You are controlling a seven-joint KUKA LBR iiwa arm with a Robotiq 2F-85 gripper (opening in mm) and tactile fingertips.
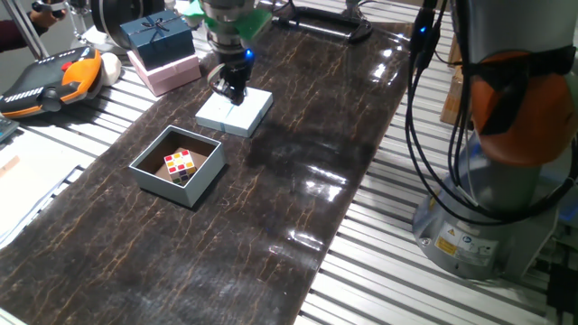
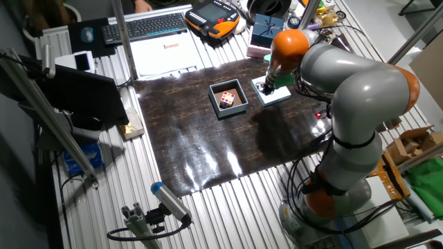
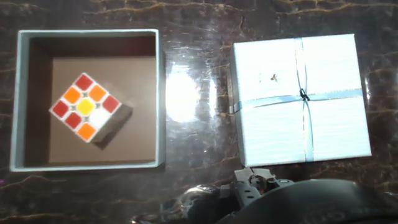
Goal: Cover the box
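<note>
The box [image 1: 163, 185] is pale grey-blue and open, with dark inner walls, and stands on the dark mat. It also shows in the other fixed view [image 2: 239, 111] and at the left of the hand view [image 3: 160, 93]. A colourful puzzle cube [image 1: 179, 163] [image 3: 86, 107] lies inside it. The flat pale lid [image 1: 255, 112] [image 2: 280, 95] [image 3: 298, 99], tied with a thin ribbon, lies flat on the mat beside the box. My gripper [image 1: 232, 93] [image 2: 268, 84] hangs right over the lid, well above its top. Its jaws are not clear.
A dark blue ribboned gift box [image 1: 161, 38] sits on a pink box [image 1: 172, 74] behind the lid. An orange and black pendant [image 1: 50, 77] lies at the far left. The arm's base [image 1: 492, 208] stands at the right. A keyboard [image 2: 145, 26] is beyond the mat.
</note>
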